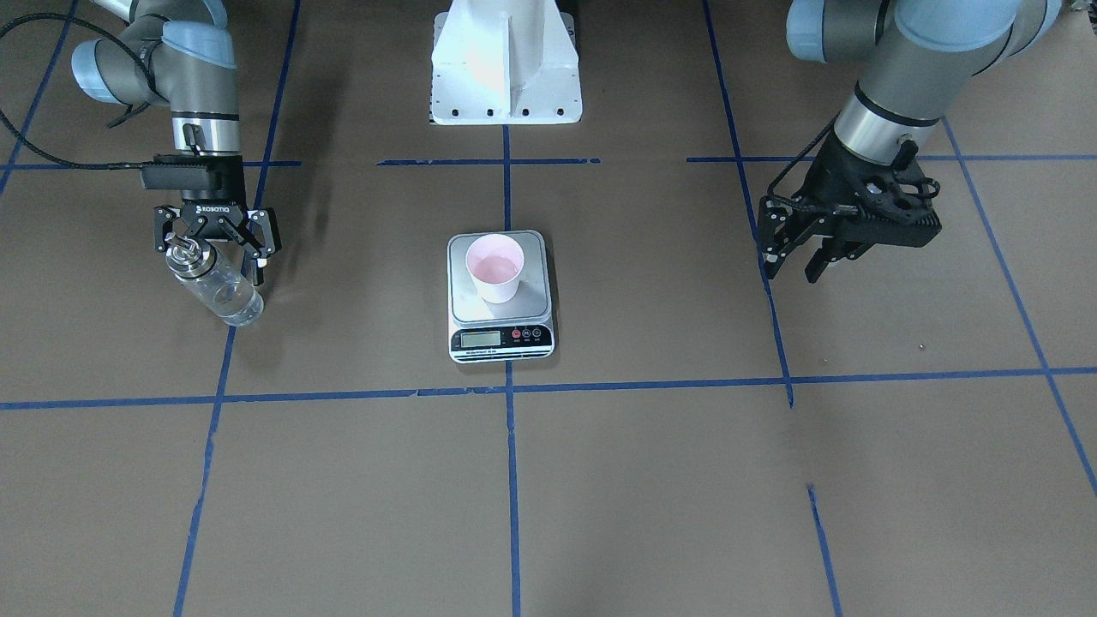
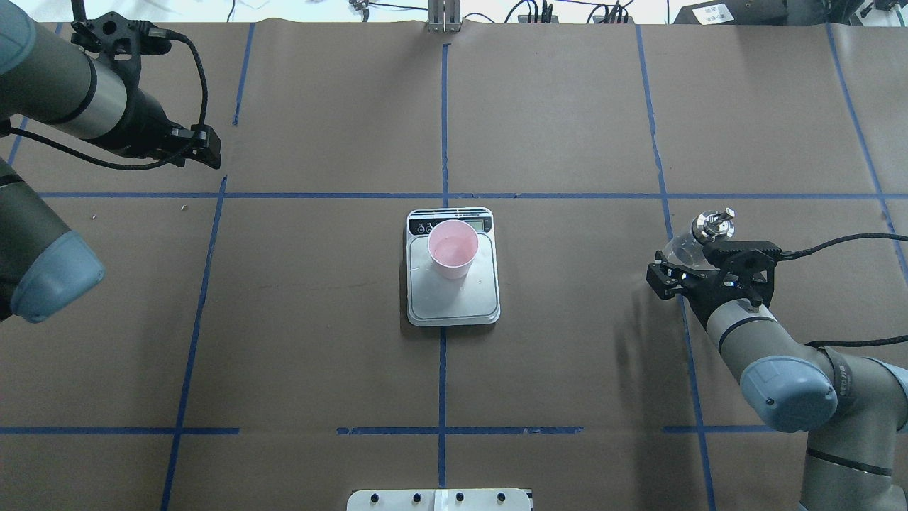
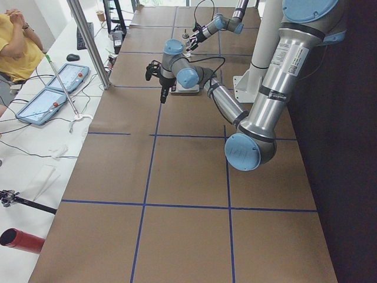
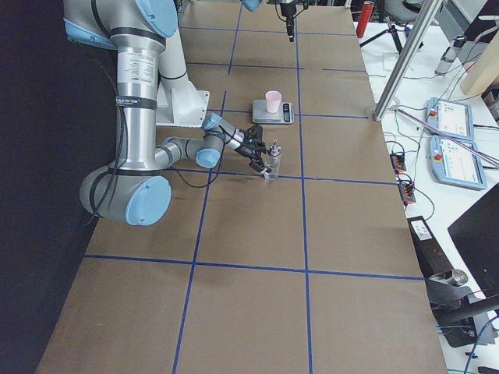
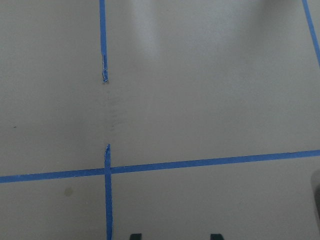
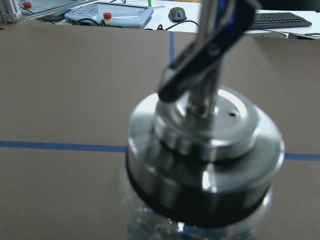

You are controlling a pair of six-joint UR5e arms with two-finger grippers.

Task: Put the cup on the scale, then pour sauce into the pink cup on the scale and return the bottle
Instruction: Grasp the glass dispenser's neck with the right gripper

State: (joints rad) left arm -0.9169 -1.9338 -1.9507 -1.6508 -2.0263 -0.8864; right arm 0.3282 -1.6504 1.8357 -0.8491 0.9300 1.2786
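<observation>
The pale pink cup [image 1: 494, 267] stands upright on the scale [image 1: 533, 296] at the table's middle; both also show in the overhead view, the cup [image 2: 452, 248] on the scale [image 2: 454, 301]. The clear glass bottle [image 1: 216, 290] with its silver spout cap [image 2: 713, 223] stands on the table on my right side. My right gripper [image 1: 214, 257] is open, its fingers spread wide either side of the bottle's top. The cap fills the right wrist view [image 6: 205, 150]. My left gripper [image 1: 793, 264] is open and empty, held above the table far from the scale.
The white robot base plate [image 1: 506, 77] sits behind the scale. Blue tape lines [image 1: 509, 446] grid the brown table cover. Tablets and cables lie off the table's far edge [image 4: 452, 132].
</observation>
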